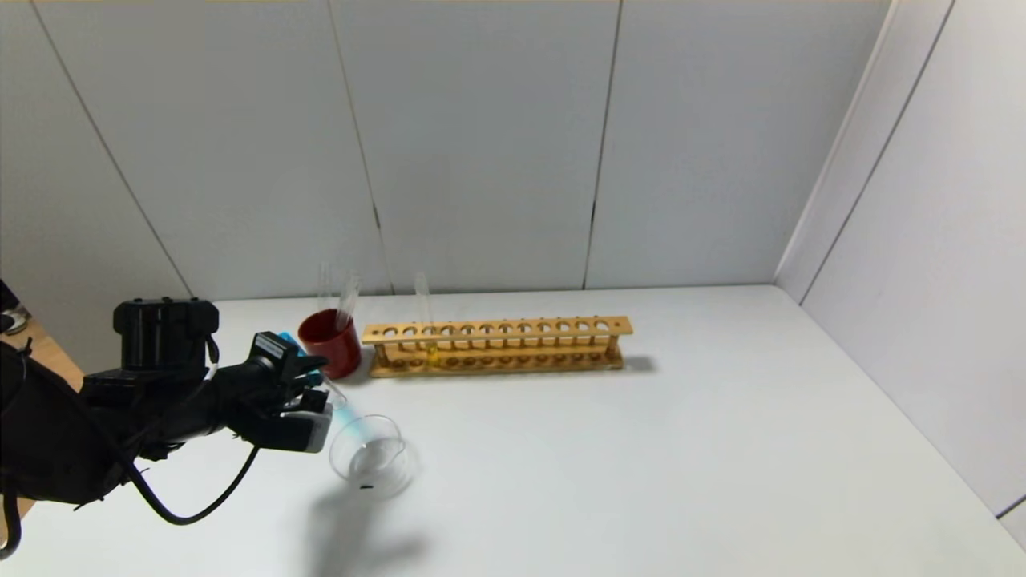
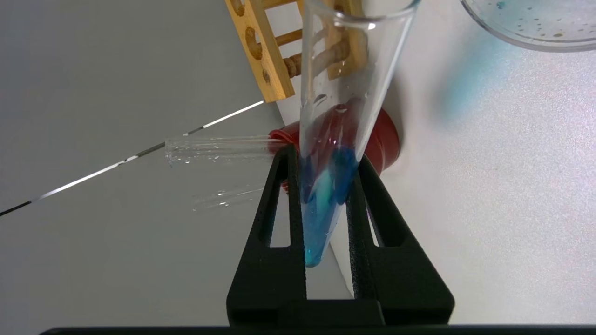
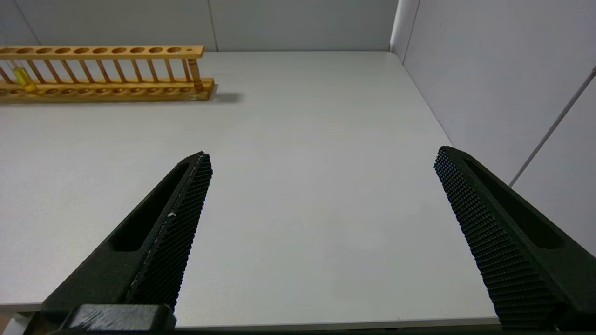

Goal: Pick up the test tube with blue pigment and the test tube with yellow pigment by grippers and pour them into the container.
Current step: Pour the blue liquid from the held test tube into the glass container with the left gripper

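Observation:
My left gripper (image 1: 319, 394) is shut on the test tube with blue pigment (image 1: 350, 418), which is tilted with its mouth down toward the container (image 1: 373, 462). In the left wrist view the tube (image 2: 347, 70) sits between the black fingers (image 2: 279, 195), and blue liquid (image 2: 321, 209) lies in its round end. The container (image 2: 535, 28) is a clear beaker with small blue and dark specks inside. The test tube with yellow pigment (image 1: 433, 351) stands upright in the wooden rack (image 1: 497, 346), also seen from the right wrist (image 3: 22, 78). My right gripper (image 3: 321, 156) hangs open over bare table, holding nothing.
A dark red cup (image 1: 330, 343) with clear tubes (image 2: 219, 149) stands at the rack's left end, just behind my left gripper. Grey wall panels close the back and right sides. The white table (image 1: 681, 449) stretches to the right of the container.

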Robot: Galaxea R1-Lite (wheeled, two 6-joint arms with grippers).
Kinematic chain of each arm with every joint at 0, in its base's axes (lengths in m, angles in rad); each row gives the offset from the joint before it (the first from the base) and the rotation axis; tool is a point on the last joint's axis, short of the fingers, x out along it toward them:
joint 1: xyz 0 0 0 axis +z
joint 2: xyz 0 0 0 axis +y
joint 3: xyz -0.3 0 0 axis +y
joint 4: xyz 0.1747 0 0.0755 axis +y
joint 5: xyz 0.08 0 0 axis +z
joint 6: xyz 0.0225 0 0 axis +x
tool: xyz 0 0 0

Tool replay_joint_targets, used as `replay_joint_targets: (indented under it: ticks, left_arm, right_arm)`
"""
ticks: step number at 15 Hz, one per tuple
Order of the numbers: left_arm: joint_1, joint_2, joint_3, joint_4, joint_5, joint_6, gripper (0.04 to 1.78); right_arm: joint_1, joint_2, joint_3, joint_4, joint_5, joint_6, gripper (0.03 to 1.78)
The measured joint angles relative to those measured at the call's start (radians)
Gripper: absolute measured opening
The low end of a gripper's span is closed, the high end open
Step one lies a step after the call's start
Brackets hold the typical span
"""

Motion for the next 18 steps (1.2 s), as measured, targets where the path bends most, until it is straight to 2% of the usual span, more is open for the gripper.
replay_joint_targets:
  ticks: [4, 12, 18]
  left_arm:
    - [0.018, 0.003, 0.010, -0.002, 0.008, 0.089, 0.31]
    - [0.014, 0.025, -0.013, -0.002, 0.040, 0.123, 0.31]
    - [-0.026, 0.043, -0.023, -0.003, 0.071, 0.121, 0.31]
  right_arm:
    - [0.000, 0.000, 0.000, 0.000, 0.000, 0.000, 1.75]
    - [0.000, 0.000, 0.000, 0.000, 0.000, 0.000, 1.75]
    - [0.000, 0.000, 0.000, 0.000, 0.000, 0.000, 1.75]
